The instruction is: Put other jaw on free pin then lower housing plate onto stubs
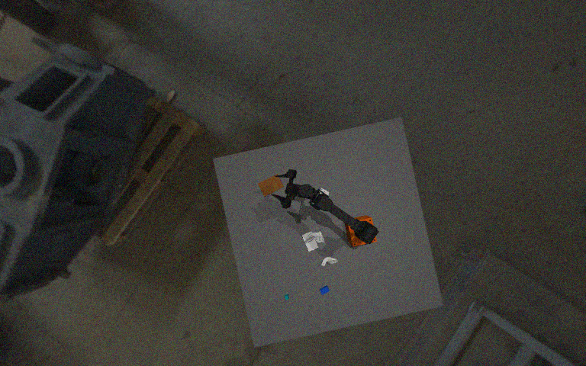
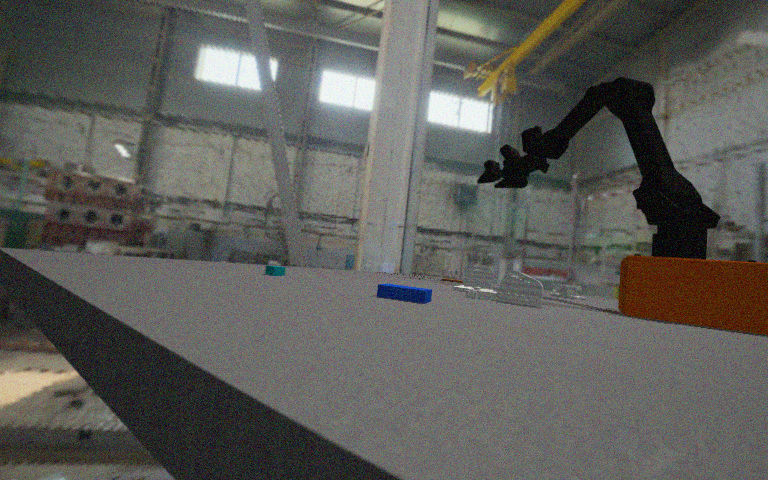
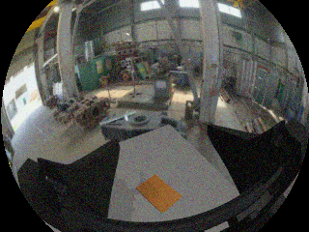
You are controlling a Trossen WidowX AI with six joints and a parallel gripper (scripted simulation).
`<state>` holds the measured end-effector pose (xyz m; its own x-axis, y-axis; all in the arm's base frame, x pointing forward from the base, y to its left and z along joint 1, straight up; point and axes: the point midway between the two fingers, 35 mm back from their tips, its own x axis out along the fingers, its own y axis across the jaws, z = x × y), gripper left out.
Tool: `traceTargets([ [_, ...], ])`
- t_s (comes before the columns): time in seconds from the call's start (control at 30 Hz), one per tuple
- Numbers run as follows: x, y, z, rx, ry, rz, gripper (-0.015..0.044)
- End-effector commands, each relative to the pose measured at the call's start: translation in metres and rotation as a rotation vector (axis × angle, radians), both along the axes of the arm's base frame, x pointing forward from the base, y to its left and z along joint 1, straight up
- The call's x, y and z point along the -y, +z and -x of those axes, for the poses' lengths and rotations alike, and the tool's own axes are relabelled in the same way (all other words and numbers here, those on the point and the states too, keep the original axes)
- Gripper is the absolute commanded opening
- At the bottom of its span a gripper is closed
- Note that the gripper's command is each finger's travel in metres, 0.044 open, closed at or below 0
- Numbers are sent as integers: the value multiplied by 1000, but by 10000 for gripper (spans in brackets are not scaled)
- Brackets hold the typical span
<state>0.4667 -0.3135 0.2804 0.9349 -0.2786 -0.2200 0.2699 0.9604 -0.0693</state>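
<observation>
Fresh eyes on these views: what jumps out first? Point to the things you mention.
The black arm (image 1: 341, 212) (image 2: 651, 141), rising from its bright orange base (image 1: 353, 240) (image 2: 693, 294) and reaching out with its gripper (image 1: 277, 186) (image 2: 489, 180) (image 3: 164, 137) open above the tabletop. Next, the flat orange rectangle (image 1: 270, 185) (image 3: 158, 193) on the table, near the fingertips as seen from above. Then the blue block (image 1: 324, 290) (image 2: 403, 293), lying apart from the white pieces (image 1: 311, 240).

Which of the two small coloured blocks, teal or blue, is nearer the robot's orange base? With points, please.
The blue one (image 1: 324, 290) (image 2: 403, 293), the larger, longer block; the teal one (image 1: 286, 297) (image 2: 275, 271) lies farther off.
</observation>
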Motion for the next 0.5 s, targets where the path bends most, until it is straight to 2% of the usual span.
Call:
traceTargets([
  [0.0, -27, -8, -10, -58, 58, 57, 440],
  [0.47, -119, -48, -36, -243, 282, 240, 440],
])
